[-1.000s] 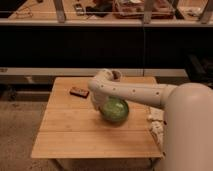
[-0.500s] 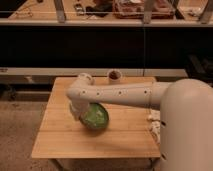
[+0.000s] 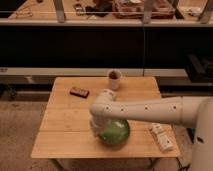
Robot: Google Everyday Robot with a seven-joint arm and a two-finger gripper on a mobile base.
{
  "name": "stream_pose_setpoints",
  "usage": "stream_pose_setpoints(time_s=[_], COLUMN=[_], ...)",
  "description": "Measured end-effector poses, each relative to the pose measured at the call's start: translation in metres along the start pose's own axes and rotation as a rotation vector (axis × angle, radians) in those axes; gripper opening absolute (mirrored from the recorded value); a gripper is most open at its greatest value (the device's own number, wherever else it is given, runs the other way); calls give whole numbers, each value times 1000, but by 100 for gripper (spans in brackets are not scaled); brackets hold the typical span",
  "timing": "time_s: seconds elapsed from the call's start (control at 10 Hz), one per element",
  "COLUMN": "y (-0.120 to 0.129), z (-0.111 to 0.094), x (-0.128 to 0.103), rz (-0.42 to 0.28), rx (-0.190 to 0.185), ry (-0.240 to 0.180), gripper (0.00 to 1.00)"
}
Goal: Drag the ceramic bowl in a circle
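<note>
you are looking at a wooden table [image 3: 65, 125] with the robot's white arm [image 3: 150, 110] reaching in from the right and bending down over the ceramic bowl [image 3: 116, 132]. the glossy green bowl is at the front half of the table, a little right of centre and close to the near edge. the gripper [image 3: 98, 130] is pointing down at the bowl's left rim, touching it; you cannot tell how its jaws are standing, because the wrist housing is covering them. a small white cup [image 3: 114, 79] with dark contents is standing near the back edge of the table, well apart from the bowl and just behind the arm's elbow. a flat dark brown object [image 3: 79, 92] is lying toward the back left of the table, near the cup but not touching it. a pale, elongated packet [image 3: 161, 137] is lying at the front right corner of the table, just beside the bowl's right side and under the forearm. behind the table a dark counter front [image 3: 100, 45] is running across the view, with a shelf [image 3: 35, 16] of cluttered items above it.
</note>
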Motion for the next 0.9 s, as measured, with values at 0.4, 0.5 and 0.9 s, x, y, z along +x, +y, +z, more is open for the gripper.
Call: stream_pose_setpoints(time_s=[0.4,0.5,0.9], y=[85,95,74], z=[4,-3,-23], x=[21,48,138], rz=[160,188,210], rx=[-65,-79,-65], ry=[14,45,113], gripper=[0,0,0])
